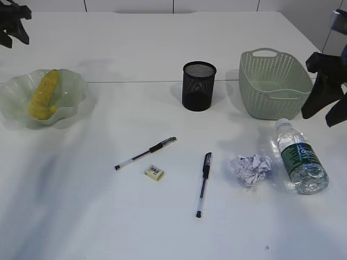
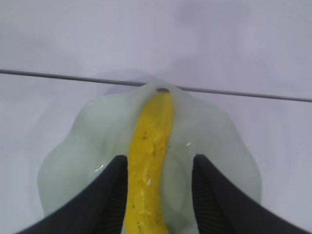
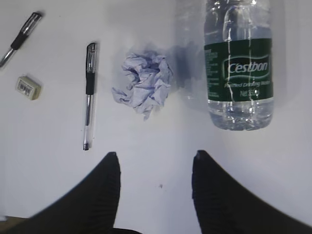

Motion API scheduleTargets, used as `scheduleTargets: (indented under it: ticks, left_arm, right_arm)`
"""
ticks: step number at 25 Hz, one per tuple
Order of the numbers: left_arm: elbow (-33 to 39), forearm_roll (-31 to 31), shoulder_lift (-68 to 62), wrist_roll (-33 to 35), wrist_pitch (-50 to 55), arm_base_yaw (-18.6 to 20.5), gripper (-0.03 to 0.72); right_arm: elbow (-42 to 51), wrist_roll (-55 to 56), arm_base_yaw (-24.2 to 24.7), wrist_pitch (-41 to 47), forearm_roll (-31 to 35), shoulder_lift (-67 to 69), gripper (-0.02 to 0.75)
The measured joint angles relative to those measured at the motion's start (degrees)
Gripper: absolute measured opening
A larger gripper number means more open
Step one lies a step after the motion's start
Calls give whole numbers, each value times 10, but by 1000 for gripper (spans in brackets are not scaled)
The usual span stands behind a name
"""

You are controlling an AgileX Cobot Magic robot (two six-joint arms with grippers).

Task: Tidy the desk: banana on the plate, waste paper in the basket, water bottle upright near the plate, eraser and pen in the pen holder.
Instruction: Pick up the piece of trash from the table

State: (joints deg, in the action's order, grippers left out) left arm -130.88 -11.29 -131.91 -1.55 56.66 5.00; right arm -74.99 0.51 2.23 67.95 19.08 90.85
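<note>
Exterior view: banana already lies in the ruffled glass plate, below the left end effector, which hangs high at the frame corner, partly cut off. Right end effector hovers beside the green woven basket, above the Cestbon water bottle, which lies on its side on the white worktop. Crumpled waste paper sits just beside the bottle. 2 black gel pens, the eraser between them, lie well apart from both effectors; mesh pen holder stands empty-looking, its inside too dark to tell.

Left wrist view: fingers spread, holding nothing, the banana running between them w/o touching as far as I can tell. Its lower end is cut off by the frame.

Right wrist view: fingers spread wide, empty, nothing between them. Ahead of the effector: paper ball slightly left, bottle ahead-right, 1 pen further left, eraser and the 2nd pen at far left, that pen cropped.

Risks, as I judge it: the bottle is round and could roll off-line if nudged or pinched off-centre. The paper is light and may skid or slip from a shallow pinch. The thin pens and the eraser lie flat, so fingertips may scrape the worktop and flick them. Bottle cap is out of this view.
</note>
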Motion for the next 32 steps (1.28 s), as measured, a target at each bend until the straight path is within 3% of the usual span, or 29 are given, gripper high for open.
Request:
scheduleTargets:
  ticks: [4,9,14,25,32]
  left_arm:
    - [-2,-1,0,0,21,0,304]
    - [-4,-1,0,0,48,0,304]
    - [-4,-8,0,0,71,0,304]
    - [-5,-9,9,6,110,0,304]
    - [-5,30,86,28,115,2,304]
  right_arm:
    - [0,-5,-7,7,19,13,423]
    - [0,3,-50,7,21,39,486]
    - [0,5,-82,-9,16,68,491]
    - [0,-5,-83,-50,3,79,494]
    - [0,-9,-83,-76,-6,79,494]
